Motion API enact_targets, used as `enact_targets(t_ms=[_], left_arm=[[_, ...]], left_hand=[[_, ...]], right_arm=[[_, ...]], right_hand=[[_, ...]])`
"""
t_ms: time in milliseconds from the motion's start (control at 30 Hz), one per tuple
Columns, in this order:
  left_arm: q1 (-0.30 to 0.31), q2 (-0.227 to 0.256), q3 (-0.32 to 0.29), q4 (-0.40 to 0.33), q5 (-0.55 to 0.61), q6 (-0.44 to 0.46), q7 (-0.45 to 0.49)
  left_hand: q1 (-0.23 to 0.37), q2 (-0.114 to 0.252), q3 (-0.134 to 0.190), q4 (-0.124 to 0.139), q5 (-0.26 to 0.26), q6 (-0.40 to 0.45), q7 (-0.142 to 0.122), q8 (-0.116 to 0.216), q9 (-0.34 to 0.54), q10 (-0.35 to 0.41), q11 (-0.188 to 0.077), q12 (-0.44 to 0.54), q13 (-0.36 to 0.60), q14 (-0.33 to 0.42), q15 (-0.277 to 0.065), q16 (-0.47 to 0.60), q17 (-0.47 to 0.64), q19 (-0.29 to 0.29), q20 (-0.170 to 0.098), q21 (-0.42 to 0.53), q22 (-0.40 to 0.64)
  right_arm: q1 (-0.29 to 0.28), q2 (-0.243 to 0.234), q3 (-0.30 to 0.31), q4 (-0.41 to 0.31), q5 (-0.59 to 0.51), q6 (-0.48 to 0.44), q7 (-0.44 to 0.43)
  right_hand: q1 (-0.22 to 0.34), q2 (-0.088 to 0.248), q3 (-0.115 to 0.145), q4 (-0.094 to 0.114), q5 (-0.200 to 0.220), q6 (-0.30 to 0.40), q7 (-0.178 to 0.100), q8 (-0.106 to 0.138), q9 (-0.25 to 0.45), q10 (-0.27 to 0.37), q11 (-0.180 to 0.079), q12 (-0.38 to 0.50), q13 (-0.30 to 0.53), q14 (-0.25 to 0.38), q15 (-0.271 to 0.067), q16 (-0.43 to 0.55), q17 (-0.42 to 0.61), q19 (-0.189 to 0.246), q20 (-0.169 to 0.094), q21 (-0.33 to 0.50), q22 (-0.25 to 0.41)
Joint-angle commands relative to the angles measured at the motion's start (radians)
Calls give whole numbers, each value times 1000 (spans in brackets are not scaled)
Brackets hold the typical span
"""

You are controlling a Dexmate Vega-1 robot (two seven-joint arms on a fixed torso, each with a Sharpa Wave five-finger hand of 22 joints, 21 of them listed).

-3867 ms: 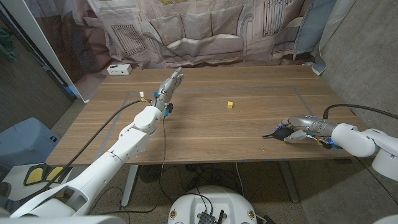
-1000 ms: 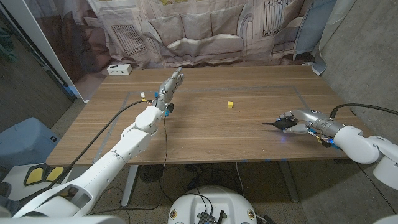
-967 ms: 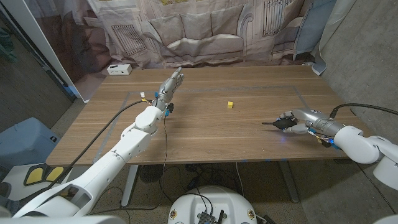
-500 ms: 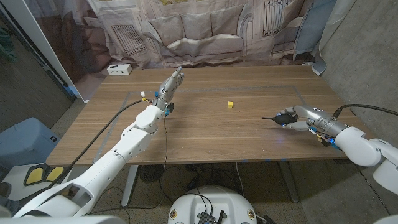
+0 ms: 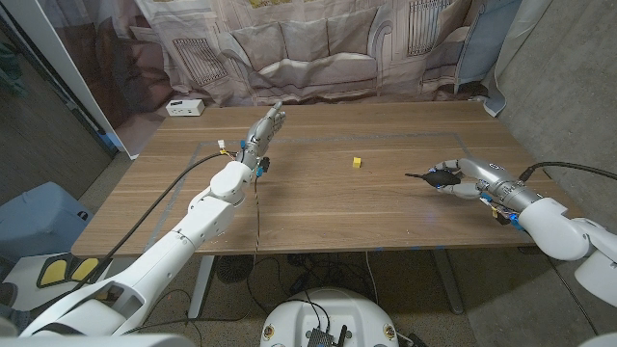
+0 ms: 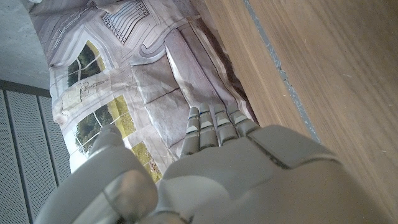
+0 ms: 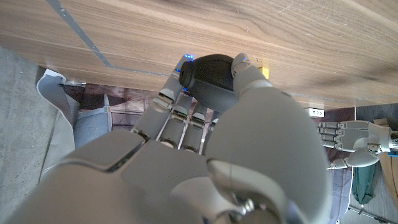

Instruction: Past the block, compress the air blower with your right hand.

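Observation:
My right hand (image 5: pixel 469 177) grips the black air blower (image 5: pixel 440 177) at the table's right side, its thin nozzle pointing toward the middle. In the right wrist view the blower's black bulb (image 7: pixel 210 79) sits between the thumb and the fingers (image 7: pixel 180 112) of that hand (image 7: pixel 205 155). The small yellow block (image 5: pixel 357 162) lies on the wood to the left of the blower, near the table's centre; a corner of the block (image 7: pixel 265 72) shows beside the thumb. My left hand (image 5: pixel 262 131) stands at the far left with its fingers straight and together (image 6: pixel 214 127), holding nothing.
A taped rectangle outline (image 5: pixel 463 145) marks the wooden table (image 5: pixel 328 207). A white box (image 5: pixel 185 107) sits at the back left corner. A black cable (image 5: pixel 255 207) runs along my left arm. A printed curtain (image 5: pixel 318 48) hangs behind the table.
My right hand has lifted the blower higher above the table. The left hand and the block have stayed put.

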Motion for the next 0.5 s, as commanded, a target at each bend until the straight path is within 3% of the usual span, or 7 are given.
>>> enact_targets(t_ms=[33, 500], left_arm=[[-9, -3, 2, 0, 6, 6, 5], [-21, -16, 13, 20, 6, 6, -2]], left_hand=[[2, 9, 0, -4, 0, 8, 1, -3, 4, 8, 3, -4, 3, 5, -1, -2, 6, 4, 7, -3, 5], [2, 9, 0, -6, 0, 7, 0, -4, 4, 8, 0, -5, 3, 5, -1, -3, 6, 4, 7, -3, 5]], right_arm=[[1, 31, 8, 15, 3, 38, -38], [0, 50, 14, 29, 3, 61, -61]], right_hand=[[8, 15, -4, -2, 3, 12, 2, -7, 2, 11, -1, -2, 3, 3, -65, -3, 5, 1, -2, -3, 3], [10, 25, -2, 1, 4, 28, 1, -7, 3, 38, -1, 4, 3, 21, -74, 0, 5, 14, -11, -1, 3]])
